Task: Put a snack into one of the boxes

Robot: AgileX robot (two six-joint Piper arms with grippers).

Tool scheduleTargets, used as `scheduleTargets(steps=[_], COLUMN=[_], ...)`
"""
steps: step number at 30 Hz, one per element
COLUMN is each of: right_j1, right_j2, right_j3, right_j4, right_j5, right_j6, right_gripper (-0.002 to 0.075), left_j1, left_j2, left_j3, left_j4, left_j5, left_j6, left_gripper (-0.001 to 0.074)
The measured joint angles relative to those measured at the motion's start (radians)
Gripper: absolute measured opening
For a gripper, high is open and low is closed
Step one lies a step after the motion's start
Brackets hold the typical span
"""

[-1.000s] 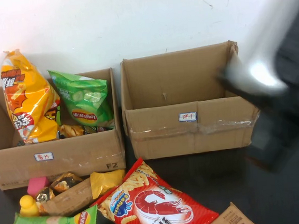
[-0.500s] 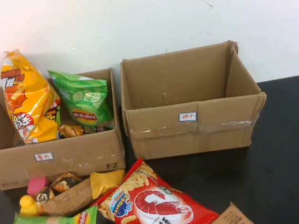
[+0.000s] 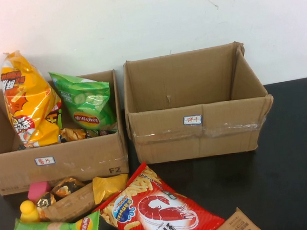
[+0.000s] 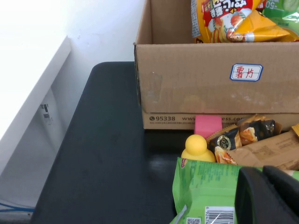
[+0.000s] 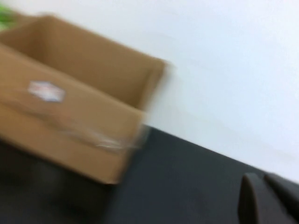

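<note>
- Left end effector (image 4: 262, 173): raised at the near edge of the desk (image 4: 107, 154), hanging over the snack pile. It is closed. It holds nothing that I can see.
- Just beside it: one green bag (image 4: 205, 186), lying flat, the closest snack to it.
- A little beyond it: one yellow figure (image 4: 197, 148), one pink block (image 4: 208, 126), and a few small gold-and-dark packets (image 4: 243, 135) against a long tan wrapper (image 4: 268, 151).
- Off to its side: one red shrimp-cracker bag (image 3: 157, 210) and one brown packet (image 3: 235, 228), cut by the frame edge.
- Beyond the pile: left box (image 4: 187, 88), labelled. It already holds one orange bag (image 3: 29, 99) and one green chip bag (image 3: 87, 102), both upright, with small packets at their feet.
- Two boxes in all. The right box (image 3: 199, 138) shows no contents.
- Change: a second ago the right arm swept, blurred, across the right box. It is now gone from the overhead view.
- Right end effector (image 5: 262, 179): drawn well back from that box, over bare desk. State I cannot tell.
- My reading: no snack is in transit, and the next pick likely falls to the left arm.
</note>
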Motion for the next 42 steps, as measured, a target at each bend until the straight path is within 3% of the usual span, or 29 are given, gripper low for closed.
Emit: scheduleTargets(steps=[6, 10, 13, 26, 27, 31, 33, 36, 42], right_j1=[-0.388, -0.58, -0.663, -0.66, -0.66, -0.66, -0.659, -0.645, -0.537], right_j2=[-0.088, -0.143, -0.155, -0.248, -0.248, -0.276, -0.317, -0.388, -0.409], right_j3=[0.131, 0.231, 0.293, 0.424, 0.424, 0.424, 0.424, 0.424, 0.425], right_j4=[-0.009, -0.016, -0.022, 0.044, 0.1, 0.64, 0.869, 0.972, 0.882], right_j5=[-0.155, -0.289, -0.383, -0.627, -0.632, -0.61, -0.561, -0.42, -0.141], right_j6=[0.087, 0.111, 0.124, 0.166, 0.117, -0.543, -0.774, -0.824, -0.664], right_gripper=[-0.0001, -0.0001, -0.0001, -0.0001, -0.0001, -0.0001, -0.0001, -0.0001, -0.0001], left_j1=[0.0, 0.0, 0.0, 0.0, 0.0, 0.0, 0.0, 0.0, 0.0], left_j2=[0.0, 0.0, 0.0, 0.0, 0.0, 0.0, 0.0, 0.0, 0.0], left_j3=[0.0, 0.0, 0.0, 0.0, 0.0, 0.0, 0.0, 0.0, 0.0], left_j4=[0.0, 0.0, 0.0, 0.0, 0.0, 0.0, 0.0, 0.0, 0.0], left_j5=[0.0, 0.0, 0.0, 0.0, 0.0, 0.0, 0.0, 0.0, 0.0], left_j6=[0.0, 0.0, 0.0, 0.0, 0.0, 0.0, 0.0, 0.0, 0.0], left_gripper=[-0.0002, -0.0002, -0.0003, -0.0003, -0.0003, -0.0003, -0.0003, -0.0002, -0.0003])
